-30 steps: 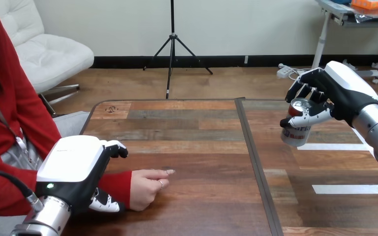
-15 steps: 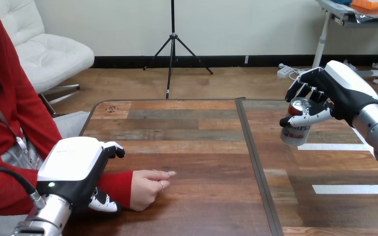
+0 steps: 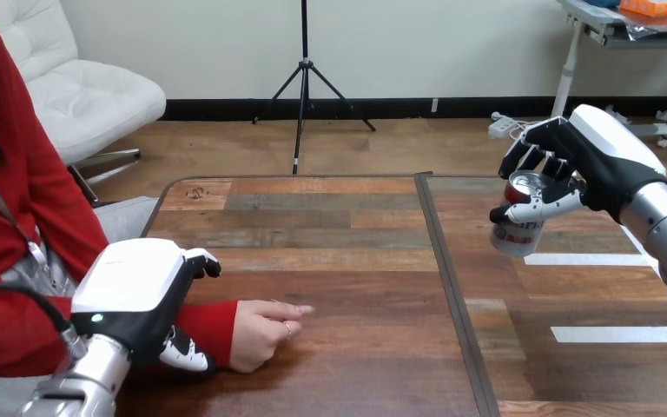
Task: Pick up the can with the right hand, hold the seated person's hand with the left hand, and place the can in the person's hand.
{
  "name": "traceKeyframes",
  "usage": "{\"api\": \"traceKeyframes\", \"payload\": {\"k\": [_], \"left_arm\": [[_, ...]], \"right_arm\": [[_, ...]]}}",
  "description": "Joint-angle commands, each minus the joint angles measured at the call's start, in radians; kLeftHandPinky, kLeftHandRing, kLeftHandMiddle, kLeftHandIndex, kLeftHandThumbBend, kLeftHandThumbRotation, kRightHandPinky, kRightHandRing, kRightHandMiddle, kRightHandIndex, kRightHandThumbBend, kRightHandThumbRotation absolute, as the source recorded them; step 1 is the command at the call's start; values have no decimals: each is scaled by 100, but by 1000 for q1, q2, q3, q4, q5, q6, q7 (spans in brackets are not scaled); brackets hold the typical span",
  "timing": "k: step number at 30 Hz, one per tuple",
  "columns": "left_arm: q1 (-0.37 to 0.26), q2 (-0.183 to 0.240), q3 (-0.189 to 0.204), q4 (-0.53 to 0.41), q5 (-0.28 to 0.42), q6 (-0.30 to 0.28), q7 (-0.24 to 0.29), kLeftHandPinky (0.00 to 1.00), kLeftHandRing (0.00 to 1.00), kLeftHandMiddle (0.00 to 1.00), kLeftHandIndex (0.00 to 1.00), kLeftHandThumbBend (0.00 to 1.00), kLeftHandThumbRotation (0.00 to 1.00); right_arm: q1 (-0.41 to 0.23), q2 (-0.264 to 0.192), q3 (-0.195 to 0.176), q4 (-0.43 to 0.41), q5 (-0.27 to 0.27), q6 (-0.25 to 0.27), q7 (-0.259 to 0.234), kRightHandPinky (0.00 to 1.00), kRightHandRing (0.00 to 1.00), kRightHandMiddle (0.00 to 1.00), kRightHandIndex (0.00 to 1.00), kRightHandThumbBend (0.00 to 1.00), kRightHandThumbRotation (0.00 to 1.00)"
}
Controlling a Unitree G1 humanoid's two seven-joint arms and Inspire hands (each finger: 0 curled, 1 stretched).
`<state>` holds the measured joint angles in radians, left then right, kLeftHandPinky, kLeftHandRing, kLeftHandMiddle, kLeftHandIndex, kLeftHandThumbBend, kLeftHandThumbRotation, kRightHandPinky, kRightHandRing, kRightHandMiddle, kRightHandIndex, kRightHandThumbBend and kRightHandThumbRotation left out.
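A silver and red can (image 3: 518,228) hangs above the right half of the wooden table (image 3: 339,217), tilted a little. My right hand (image 3: 586,169) is shut on it, fingers over the top and thumb across its side. At the near left, the person's hand (image 3: 260,328) rests on the table, loosely curled, one finger pointing right. My left hand (image 3: 139,300) lies over the red-sleeved forearm just behind that hand. Its fingers curl over the far side and its thumb (image 3: 184,352) is still open beside the near side.
A dark seam (image 3: 447,278) runs front to back through the middle of the table. White tape strips (image 3: 625,334) lie on the right half. The person's torso sits at the left edge.
My right hand has carried the can slightly to the left. My left hand has shifted a little on the person's forearm; the person's hand stays put.
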<state>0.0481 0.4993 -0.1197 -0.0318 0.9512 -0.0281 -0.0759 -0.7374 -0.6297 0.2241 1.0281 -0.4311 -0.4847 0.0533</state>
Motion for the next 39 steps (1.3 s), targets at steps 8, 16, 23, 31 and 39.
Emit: {"api": "traceKeyframes", "payload": {"k": [8,16,23,31,39], "left_arm": [[-118,41,-36,47,-3,15,-48,64,71,73,70,100,1],[-149,50,-56,75,-10,14,-83,63,68,70,68,100,0],[-167,53,-76,81,-5,37,-122,59,64,67,66,99,0],[-185,54,-101,76,11,89,-202,56,63,67,65,98,4],[-197,62,-122,74,25,112,-230,54,61,66,63,99,4]], "right_arm": [[-66,-18,-37,-67,20,-12,-18,35,36,44,51,64,0],[-63,-15,-41,-83,26,0,-12,35,37,44,51,63,0],[-57,-15,-43,-98,27,2,-12,35,37,44,51,63,0],[-52,-17,-46,-103,26,-10,-18,36,37,44,51,63,0],[-50,-19,-47,-107,23,-13,-23,35,37,44,51,63,0]]}}
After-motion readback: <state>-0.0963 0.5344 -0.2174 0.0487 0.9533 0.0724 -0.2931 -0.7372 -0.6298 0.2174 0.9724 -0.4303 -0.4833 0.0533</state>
